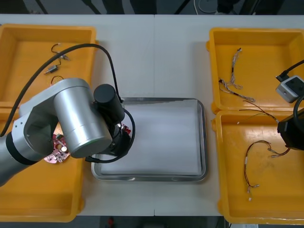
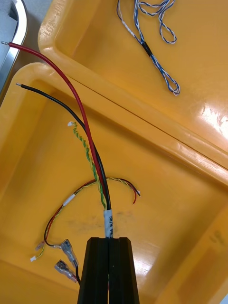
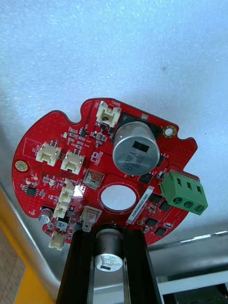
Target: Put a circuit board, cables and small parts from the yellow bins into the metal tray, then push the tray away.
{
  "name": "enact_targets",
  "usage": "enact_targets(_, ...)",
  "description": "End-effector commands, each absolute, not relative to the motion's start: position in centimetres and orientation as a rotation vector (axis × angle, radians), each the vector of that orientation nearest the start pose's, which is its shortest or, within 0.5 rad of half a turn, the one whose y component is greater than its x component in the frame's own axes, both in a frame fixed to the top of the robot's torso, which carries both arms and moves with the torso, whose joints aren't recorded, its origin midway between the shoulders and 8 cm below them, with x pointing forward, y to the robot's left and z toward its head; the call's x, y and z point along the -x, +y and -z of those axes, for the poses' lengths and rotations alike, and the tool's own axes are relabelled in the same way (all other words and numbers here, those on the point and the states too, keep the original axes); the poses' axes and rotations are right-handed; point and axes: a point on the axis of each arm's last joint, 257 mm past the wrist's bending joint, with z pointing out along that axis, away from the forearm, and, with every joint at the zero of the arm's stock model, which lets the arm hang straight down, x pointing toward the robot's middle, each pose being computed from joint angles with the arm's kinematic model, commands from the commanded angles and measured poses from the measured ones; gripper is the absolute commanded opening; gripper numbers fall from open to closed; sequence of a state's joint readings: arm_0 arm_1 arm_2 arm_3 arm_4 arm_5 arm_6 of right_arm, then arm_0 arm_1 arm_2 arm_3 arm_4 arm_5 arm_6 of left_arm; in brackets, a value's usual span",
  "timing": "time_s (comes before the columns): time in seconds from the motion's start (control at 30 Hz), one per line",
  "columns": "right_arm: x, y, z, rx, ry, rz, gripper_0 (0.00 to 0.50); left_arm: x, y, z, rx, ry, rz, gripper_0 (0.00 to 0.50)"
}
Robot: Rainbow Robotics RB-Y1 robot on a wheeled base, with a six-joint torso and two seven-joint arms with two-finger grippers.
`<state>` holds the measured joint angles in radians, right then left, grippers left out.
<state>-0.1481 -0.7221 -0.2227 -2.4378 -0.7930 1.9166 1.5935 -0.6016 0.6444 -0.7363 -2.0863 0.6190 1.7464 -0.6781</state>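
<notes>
**Loading stage, both arms engaged.** The left gripper hangs over the left side of the metal tray. Its fingers are clamped on a small silver component at the rim of a round red circuit board. Judged from the hold, gripping at the edge spares the white connectors and the green terminal block, and it lets the board be laid flat on the tray's white floor. Whether the board touches that floor cannot be told.

The right gripper is above the nearer right bin. Its fingers are pressed close on a red and black cable, taken at the white label where the strands are bundled — probably the firmest place to pinch. The stripped ends reach out past the fingers towards the bin's rim.

A red and yellow cable lies on the bin floor just beside the fingers. A blue and white cable rests in the farther right bin, and a second circuit board lies in the nearer left bin.

The tray sits on the counter between the bins — an early stage by judgement, with the cable, the small parts and the push not yet done.
</notes>
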Motion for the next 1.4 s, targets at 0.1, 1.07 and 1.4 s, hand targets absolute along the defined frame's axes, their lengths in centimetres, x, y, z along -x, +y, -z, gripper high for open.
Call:
enact_targets(0.1, -36.4, -30.4, 14.1, 0.723, 2.451, 0.214, 0.000, -38.4, 10.6, 27.1, -0.215, 2.740, 0.004, 0.000)
enact_targets(1.07, -36.1, -29.9, 14.4, 0.742, 2.457, 0.190, 0.000, -37.4, 9.5, 28.6, -0.198, 2.739, 0.022, 0.500)
enact_targets(1.4, -36.0, -28.4, 13.4, 0.841, 2.422, 0.156, 0.000, -37.7, 9.6, 25.4, -0.158, 2.703, 0.047, 0.500)
